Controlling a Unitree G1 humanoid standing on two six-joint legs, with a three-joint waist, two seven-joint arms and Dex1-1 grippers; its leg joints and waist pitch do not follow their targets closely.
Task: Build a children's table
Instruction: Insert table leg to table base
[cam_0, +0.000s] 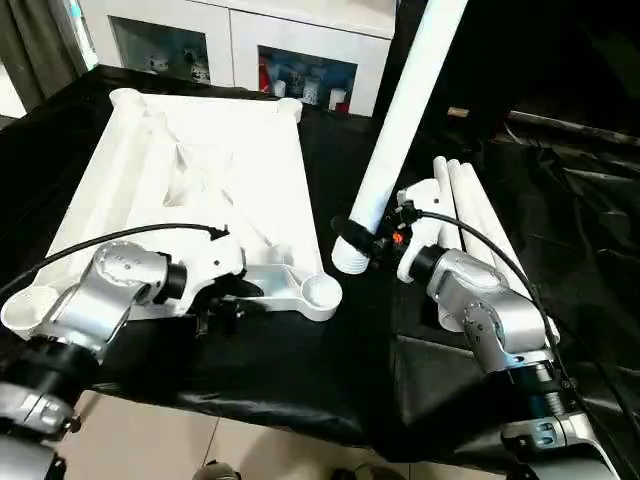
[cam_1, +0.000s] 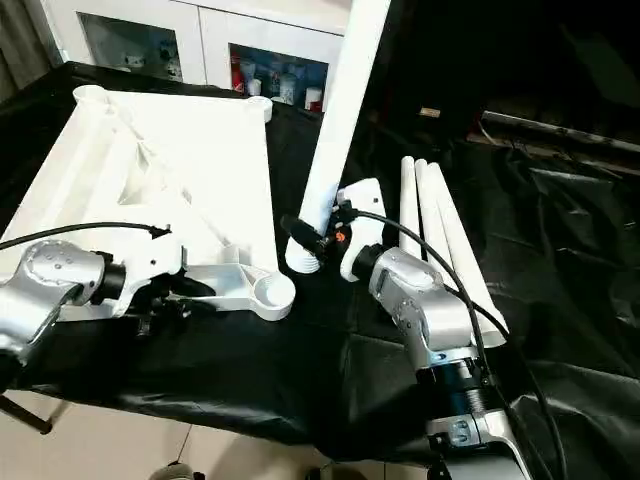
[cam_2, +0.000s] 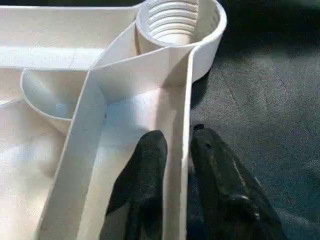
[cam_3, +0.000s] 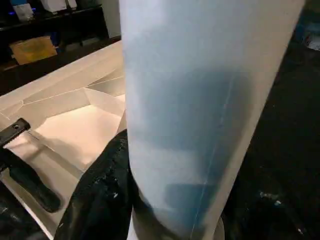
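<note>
The white table top (cam_0: 230, 160) lies upside down on the black cloth, ribbed underside up. Its near right corner socket (cam_0: 320, 292) is empty and shows threads inside (cam_2: 170, 22). My left gripper (cam_0: 222, 305) is shut on the top's near rim a little left of that socket, with one finger (cam_2: 147, 165) inside the rim and the other outside. My right gripper (cam_0: 365, 240) is shut on a white tube leg (cam_0: 400, 120) just above its collared end (cam_0: 350, 262). The leg is held tilted, its lower end above the cloth just right of the socket.
Three more white legs (cam_0: 470, 215) lie side by side on the cloth behind my right arm. A white cabinet (cam_0: 250, 40) with glass doors stands beyond the table. The cloth's front edge (cam_0: 250, 405) drops to the floor.
</note>
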